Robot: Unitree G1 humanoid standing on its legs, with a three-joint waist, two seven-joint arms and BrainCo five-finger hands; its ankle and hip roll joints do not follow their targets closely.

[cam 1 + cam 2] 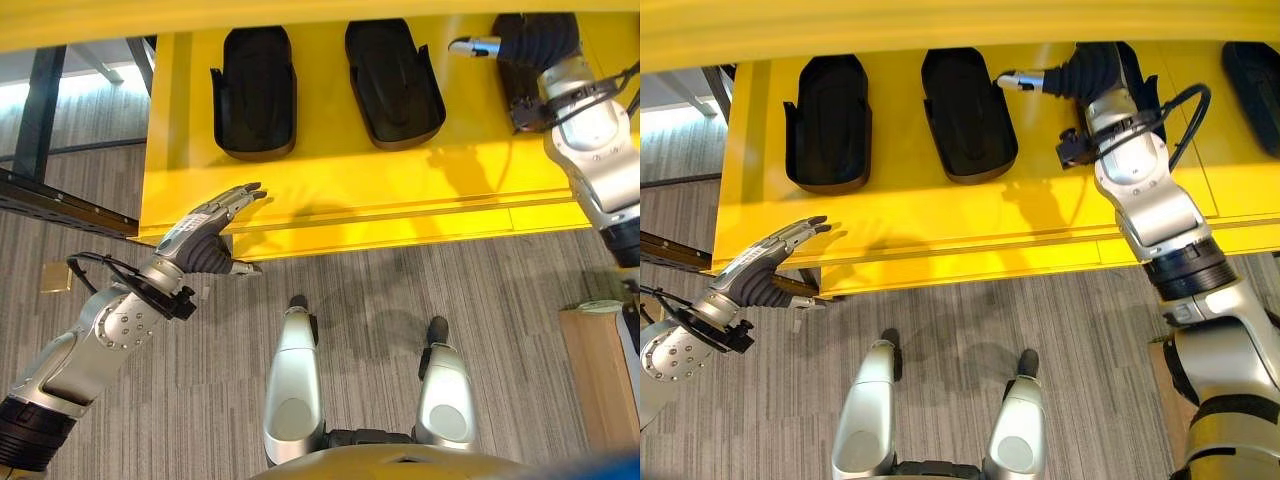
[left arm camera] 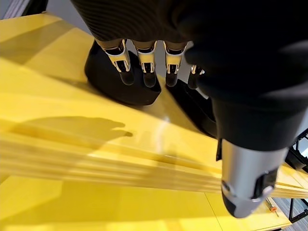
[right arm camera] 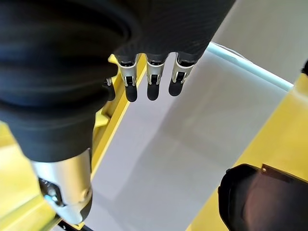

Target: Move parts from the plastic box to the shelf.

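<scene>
Two black, glossy, shoe-shaped parts (image 1: 254,92) (image 1: 394,80) are seen lying side by side on the yellow shelf (image 1: 350,190), with another (image 1: 1252,78) at far right. No writing can be read. The left hand (image 1: 205,240), fingers (image 1: 240,197) extended and empty, is held at the near edge; the right hand (image 1: 1085,75), fingers (image 3: 151,79) released, is raised over the shelf.

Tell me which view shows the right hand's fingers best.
The right wrist view: the right hand holds nothing, its fingers straight above the yellow shelf. Both eye views show it from above, mostly its dark cover with one finger showing over the shelf's back.
</scene>
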